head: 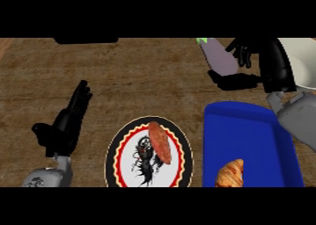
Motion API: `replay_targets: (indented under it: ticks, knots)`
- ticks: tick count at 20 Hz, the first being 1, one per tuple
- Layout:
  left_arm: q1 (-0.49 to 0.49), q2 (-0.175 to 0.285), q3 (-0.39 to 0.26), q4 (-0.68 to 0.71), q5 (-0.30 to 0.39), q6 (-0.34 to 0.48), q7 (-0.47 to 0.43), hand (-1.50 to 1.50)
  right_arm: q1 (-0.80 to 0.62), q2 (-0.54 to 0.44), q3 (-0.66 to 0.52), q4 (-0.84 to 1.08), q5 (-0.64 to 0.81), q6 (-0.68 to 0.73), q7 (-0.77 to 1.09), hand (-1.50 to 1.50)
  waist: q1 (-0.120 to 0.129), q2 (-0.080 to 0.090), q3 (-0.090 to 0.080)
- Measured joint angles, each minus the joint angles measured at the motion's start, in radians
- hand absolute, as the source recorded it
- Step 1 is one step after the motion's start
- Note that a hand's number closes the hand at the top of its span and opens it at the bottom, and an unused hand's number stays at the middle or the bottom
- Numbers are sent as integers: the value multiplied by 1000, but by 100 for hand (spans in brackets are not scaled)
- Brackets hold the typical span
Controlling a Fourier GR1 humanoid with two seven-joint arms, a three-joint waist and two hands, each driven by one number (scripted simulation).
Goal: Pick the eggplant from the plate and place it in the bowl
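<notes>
Lower right of the frame, big blue tray point(251, 127). White bowl point(310, 59) sits in the upper right corner, and the plate point(123, 166) with a black squiggle print is bottom middle. Right hand point(276, 63) up top is curled round the eggplant point(218, 55), just left of the bowl. Left hand point(66, 127) rests open at left, fingers straight. Croissant point(230, 173) is on the tray.

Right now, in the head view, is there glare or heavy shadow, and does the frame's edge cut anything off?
Head view: the light is even, with no glare on the white bowl, its inside softly shaded. Head view: the plate and croissant are cut by the lower edge, the bowl by the right edge. Head view: the right hand covers part of the eggplant with its fingers.
</notes>
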Motion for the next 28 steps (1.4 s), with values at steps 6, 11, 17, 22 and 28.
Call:
replay_targets:
  ticks: [6, 11, 17, 22, 28]
  knots:
    - [-15, -4, 0, 22, -2, -10, -15, 0, -60, -160, -73, -143, 66, 42, 264, 150, 24, 8, 0]
    - [-49, -13, 4, 55, -2, -17, -21, 0, -108, -195, -169, -112, 104, 118, 368, 150, 41, 15, 0]
    - [-61, -18, 0, 50, -4, -27, -12, 0, -120, -185, -260, 3, 153, 223, 372, 150, 53, 18, 1]
    - [-53, -22, -12, 28, -16, -25, 0, 0, -112, -208, -266, 166, 235, 288, 309, 150, 63, 22, 1]
    - [-43, -22, -10, 18, -14, -32, -8, 0, -120, -177, -289, 411, 332, 317, 168, 150, 71, 25, 2]
